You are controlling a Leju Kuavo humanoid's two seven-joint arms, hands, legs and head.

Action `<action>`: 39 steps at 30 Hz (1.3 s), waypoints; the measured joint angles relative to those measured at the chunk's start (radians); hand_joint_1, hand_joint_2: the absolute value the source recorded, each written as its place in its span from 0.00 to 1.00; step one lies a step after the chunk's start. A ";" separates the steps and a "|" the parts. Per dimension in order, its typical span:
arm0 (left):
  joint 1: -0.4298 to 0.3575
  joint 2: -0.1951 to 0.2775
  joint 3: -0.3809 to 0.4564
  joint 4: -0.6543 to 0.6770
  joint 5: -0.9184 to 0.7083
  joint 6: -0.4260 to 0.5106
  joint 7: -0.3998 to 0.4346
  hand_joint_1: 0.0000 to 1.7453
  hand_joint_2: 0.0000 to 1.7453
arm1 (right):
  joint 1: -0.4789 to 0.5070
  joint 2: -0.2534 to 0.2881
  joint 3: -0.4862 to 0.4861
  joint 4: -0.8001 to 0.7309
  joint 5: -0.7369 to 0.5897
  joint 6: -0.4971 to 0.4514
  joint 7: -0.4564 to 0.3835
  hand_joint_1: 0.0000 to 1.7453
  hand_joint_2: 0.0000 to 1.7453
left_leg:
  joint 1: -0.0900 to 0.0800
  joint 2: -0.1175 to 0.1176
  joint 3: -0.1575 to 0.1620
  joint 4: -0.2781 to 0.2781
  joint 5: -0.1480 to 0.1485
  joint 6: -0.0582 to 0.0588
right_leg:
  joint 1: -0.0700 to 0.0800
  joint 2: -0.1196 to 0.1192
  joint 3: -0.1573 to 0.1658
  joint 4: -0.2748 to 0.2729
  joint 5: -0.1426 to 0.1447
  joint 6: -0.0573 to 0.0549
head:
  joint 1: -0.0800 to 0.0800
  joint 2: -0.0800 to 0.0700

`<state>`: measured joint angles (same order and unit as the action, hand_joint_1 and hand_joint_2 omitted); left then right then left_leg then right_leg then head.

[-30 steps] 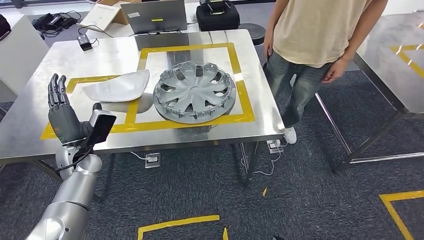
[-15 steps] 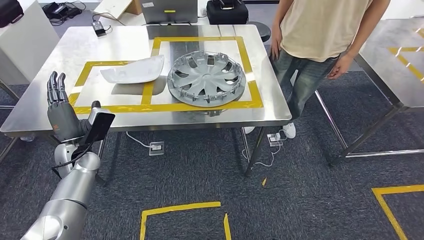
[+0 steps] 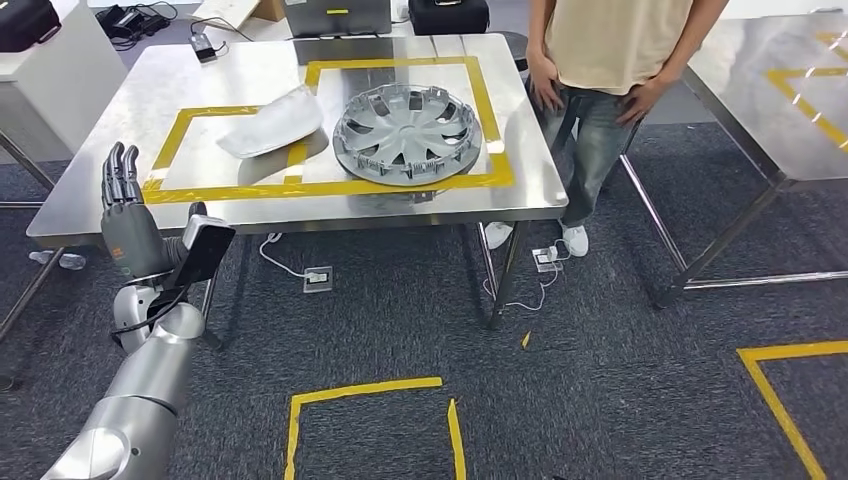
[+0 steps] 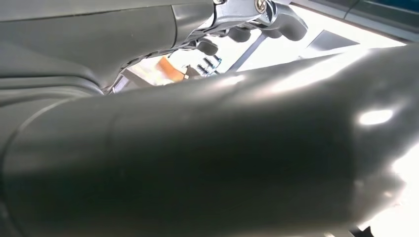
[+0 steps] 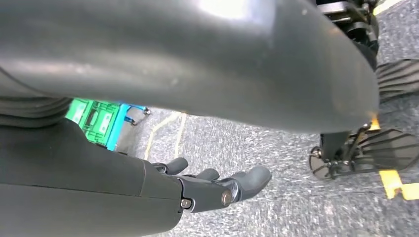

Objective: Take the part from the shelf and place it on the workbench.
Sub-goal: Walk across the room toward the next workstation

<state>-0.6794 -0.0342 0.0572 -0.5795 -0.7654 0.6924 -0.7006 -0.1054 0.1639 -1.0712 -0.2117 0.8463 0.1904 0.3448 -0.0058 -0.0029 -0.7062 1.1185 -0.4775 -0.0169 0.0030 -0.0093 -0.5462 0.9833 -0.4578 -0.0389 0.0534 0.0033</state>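
Left hand [image 3: 125, 215] raised near the table's [image 3: 120, 205] near-left corner, fingers straight and close together, holding nothing. Right hand [image 5: 207, 187] empty, fingers extended over carpet. White part [image 3: 270, 123] on the table (yellow-taped zone), left of the hubcap [image 3: 407, 132]

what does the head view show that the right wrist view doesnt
Head view alone: a steel table marked with yellow tape, a hubcap and a white cover lying on it, a person standing at its far corner, and the left hand raised, fingers straight up, holding nothing.

Right wrist view alone: the right hand hanging over the floor, fingers loosely extended, holding nothing, and a green crate.

Both: grey carpet with yellow tape lines.
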 joint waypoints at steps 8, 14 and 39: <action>0.001 0.003 -0.001 0.006 0.006 0.000 0.000 0.00 0.00 | 0.000 0.000 -0.001 0.000 -0.009 -0.001 0.001 0.00 0.00 | 0.034 -0.003 0.164 -0.030 -0.033 -0.051 | -0.029 -0.001 -0.121 0.038 0.075 0.046 | 0.001 0.000; 0.001 0.001 -0.003 0.009 0.013 0.000 0.000 0.00 0.00 | 0.005 0.000 -0.004 0.000 -0.012 -0.002 -0.004 0.00 0.00 | 0.028 0.000 0.141 -0.071 -0.019 0.021 | -0.028 0.002 -0.161 0.084 0.050 0.076 | 0.012 0.000; 0.002 0.012 -0.005 0.035 0.060 -0.047 0.007 0.00 0.00 | -0.003 -0.010 -0.032 0.002 -0.020 -0.037 -0.008 0.00 0.00 | 0.033 -0.002 0.179 -0.038 -0.050 -0.037 | -0.012 -0.005 -0.143 0.033 0.100 0.036 | 0.018 0.000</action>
<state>-0.6776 -0.0225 0.0522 -0.5445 -0.7052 0.6454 -0.6934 -0.1083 0.1537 -1.1028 -0.2100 0.8262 0.1530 0.3368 0.0277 -0.0046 -0.5273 1.0803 -0.5271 -0.0542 -0.0090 -0.0145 -0.6891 1.0168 -0.3579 -0.0031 0.0715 0.0032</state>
